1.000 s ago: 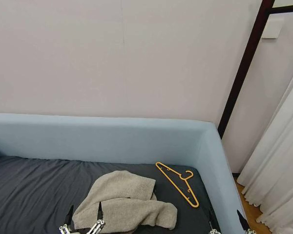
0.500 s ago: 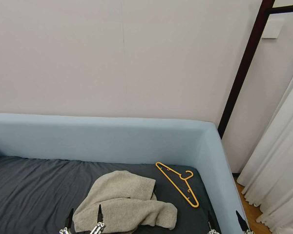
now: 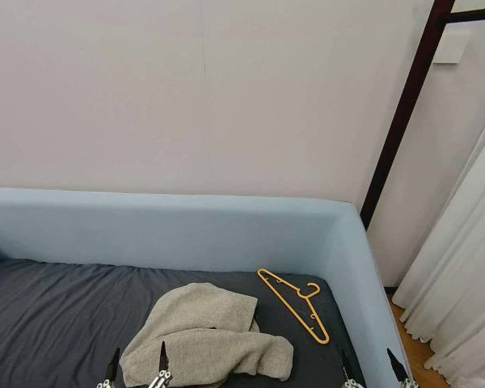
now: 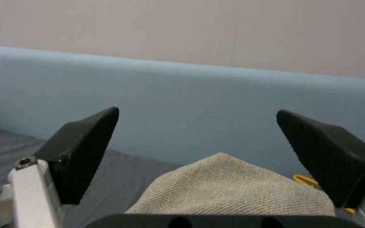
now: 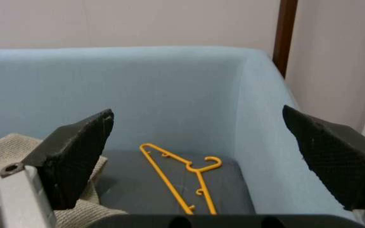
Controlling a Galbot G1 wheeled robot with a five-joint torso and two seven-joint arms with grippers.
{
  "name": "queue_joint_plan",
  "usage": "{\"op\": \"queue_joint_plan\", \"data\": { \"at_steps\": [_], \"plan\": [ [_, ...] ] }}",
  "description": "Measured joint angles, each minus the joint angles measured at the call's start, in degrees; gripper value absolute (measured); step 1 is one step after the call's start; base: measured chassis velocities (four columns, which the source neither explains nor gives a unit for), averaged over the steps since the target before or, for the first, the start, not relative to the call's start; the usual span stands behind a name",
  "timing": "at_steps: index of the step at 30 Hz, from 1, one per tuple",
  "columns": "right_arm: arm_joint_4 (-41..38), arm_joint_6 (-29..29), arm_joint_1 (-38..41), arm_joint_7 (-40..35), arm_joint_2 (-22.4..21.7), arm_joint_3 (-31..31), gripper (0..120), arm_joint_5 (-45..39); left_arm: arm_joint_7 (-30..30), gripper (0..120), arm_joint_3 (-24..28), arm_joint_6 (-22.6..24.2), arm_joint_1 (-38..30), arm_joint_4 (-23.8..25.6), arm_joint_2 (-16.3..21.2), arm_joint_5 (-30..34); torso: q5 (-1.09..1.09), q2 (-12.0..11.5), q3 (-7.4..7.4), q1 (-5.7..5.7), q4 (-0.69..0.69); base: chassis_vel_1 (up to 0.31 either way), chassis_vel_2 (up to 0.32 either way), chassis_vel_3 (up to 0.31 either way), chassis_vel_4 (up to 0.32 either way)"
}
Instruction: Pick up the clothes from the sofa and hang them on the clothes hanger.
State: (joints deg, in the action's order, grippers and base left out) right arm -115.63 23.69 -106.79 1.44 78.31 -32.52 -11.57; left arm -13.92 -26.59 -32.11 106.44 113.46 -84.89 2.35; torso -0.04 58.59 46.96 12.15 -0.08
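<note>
- The sofa (image 3: 186, 230) is pale blue with a dark grey seat (image 3: 48, 315), and both of the task's things lie on that seat toward the sofa's right end
- The garment (image 3: 202, 331), a beige knitted piece, lies in a crumpled heap on the sofa seat, reaching back almost to the backrest; no part of it is lifted
- The hanger (image 3: 295, 303), thin and orange, lies flat on the sofa seat just beside the garment, in the corner where the backrest meets the sofa's right arm, with its hook turned toward that arm (it looks apart from the garment, though the gap is narrow)
- The left gripper (image 3: 139, 361) hangs well above the seat at the sofa's front edge, at the near side of the garment; its fingers (image 4: 81, 152) are spread wide, and the fabric lies ahead of them rather than pinched between them, so it grips nothing
- The right gripper (image 3: 369, 362) hangs at the same front edge, close to the sofa's right arm; it too is spread wide and empty, and it faces the hanger
- As I judge it, none of the task is done: the garment is not yet grasped and the hanger is untouched
- What is left is the whole job: close on the garment, lift it clear of the sofa, take up the hanger and work the garment onto it
- The left gripper looks the better placed for the garment and the right for the hanger, both being lined up with their things from the sofa's front edge
</note>
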Motion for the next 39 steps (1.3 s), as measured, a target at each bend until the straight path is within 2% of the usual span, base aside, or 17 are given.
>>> {"op": "queue_joint_plan", "data": {
  "at_steps": [6,9,10,14,16,19,20,23,24,25,28,30,31,34,36,37,39],
  "plan": [
    [-0.8,-5.5,1.4,-0.7,-3.7,1.6,100,-3.0,-0.2,97,0.2,-0.1,-0.6,-1.5,0.9,0.5,0.01,0.0,0.00,0.00,-0.01,0.000,0.000,0.000,0.000],
    [-1.3,-9.3,3.1,-1.0,-7.9,2.2,100,-6.1,0.0,98,0.3,-0.2,-1.0,-2.7,1.9,1.2,-0.01,0.0,0.00,0.00,-0.02,0.000,0.000,0.000,0.000],
    [-1.3,-9.3,3.1,-1.0,-7.9,2.2,100,-6.1,0.0,98,0.3,-0.2,-1.0,-2.7,1.9,1.2,-0.01,0.0,0.00,0.00,-0.02,0.000,0.000,0.000,0.000],
    [-0.8,-14.9,8.8,-1.3,-15.1,5.9,100,-11.1,0.0,98,-0.4,-1.1,-0.3,-3.7,1.6,1.8,0.00,0.0,0.00,0.00,0.01,0.000,0.000,0.000,0.000],
    [-0.4,-16.0,10.5,-1.3,-16.3,6.9,100,-12.1,0.0,98,-0.5,-1.2,-0.2,-3.9,1.6,1.8,0.00,0.0,0.00,0.00,0.00,0.000,0.000,0.000,0.000],
    [2.3,-19.8,19.1,-1.3,-20.6,12.1,100,-16.0,0.0,98,-0.7,-2.0,0.5,-4.6,1.2,1.7,0.00,0.0,0.00,0.00,0.02,0.000,0.000,0.000,0.000],
    [2.3,-19.8,19.1,-1.3,-20.6,12.1,100,-16.0,0.0,98,-0.7,-2.0,0.5,-4.6,1.2,1.7,0.00,0.0,0.00,0.00,0.02,0.000,0.000,0.000,0.000],
    [5.1,-22.4,25.9,-1.3,-23.2,17.8,100,-17.8,0.0,98,-0.7,-2.6,1.3,-4.9,0.5,1.5,0.00,0.0,0.01,0.01,0.00,0.000,0.000,0.000,0.000],
    [7.2,-24.4,31.2,-1.3,-24.8,22.4,100,-18.9,0.0,98,-0.8,-3.0,2.1,-4.9,0.1,1.4,0.01,0.0,0.01,0.01,0.00,0.000,0.000,0.000,0.000],
    [7.2,-24.4,31.2,-1.3,-24.8,22.4,100,-18.9,0.0,98,-0.8,-3.0,2.1,-4.9,0.1,1.4,0.01,0.0,0.01,0.01,0.00,0.000,0.000,0.000,0.000],
    [10.8,-27.3,41.2,-1.9,-26.6,31.4,100,-21.6,-0.4,98,-1.3,-3.9,3.2,-5.0,-0.5,1.4,-0.01,0.0,0.01,0.01,0.01,0.000,0.000,0.000,0.000],
    [14.3,-27.7,47.7,-2.3,-27.1,38.3,100,-20.2,-0.8,98,-1.7,-4.5,3.7,-5.3,-0.7,1.4,0.00,0.0,0.01,0.01,0.01,0.000,0.000,0.000,0.000],
    [14.3,-27.7,47.7,-2.3,-27.1,38.3,100,-20.2,-0.8,98,-1.7,-4.5,3.7,-5.3,-0.7,1.4,0.00,0.0,0.01,0.01,0.01,0.000,0.000,0.000,0.000],
    [18.2,-29.1,56.8,-2.4,-26.8,47.9,100,-19.9,-1.5,98,-2.3,-5.3,4.0,-6.0,-1.0,1.4,0.00,0.0,0.01,0.01,-0.02,0.000,0.000,0.000,0.000],
    [20.9,-30.3,63.9,-2.3,-25.6,54.3,100,-20.7,-1.9,99,-2.9,-5.5,4.4,-6.0,-1.5,1.5,-0.02,0.0,0.01,0.01,0.00,0.000,0.000,0.000,0.000],
    [20.9,-30.3,63.9,-2.3,-25.6,54.3,100,-20.7,-1.9,99,-2.9,-5.5,4.4,-6.0,-1.5,1.5,-0.02,0.0,0.01,0.01,0.00,0.000,0.000,0.000,0.000],
    [23.7,-31.3,69.8,-1.9,-23.3,60.4,100,-22.3,-2.2,99,-3.4,-5.6,4.9,-5.6,-1.9,1.7,-0.02,0.0,0.01,0.02,0.02,0.000,0.000,0.000,0.000]
  ]
}}
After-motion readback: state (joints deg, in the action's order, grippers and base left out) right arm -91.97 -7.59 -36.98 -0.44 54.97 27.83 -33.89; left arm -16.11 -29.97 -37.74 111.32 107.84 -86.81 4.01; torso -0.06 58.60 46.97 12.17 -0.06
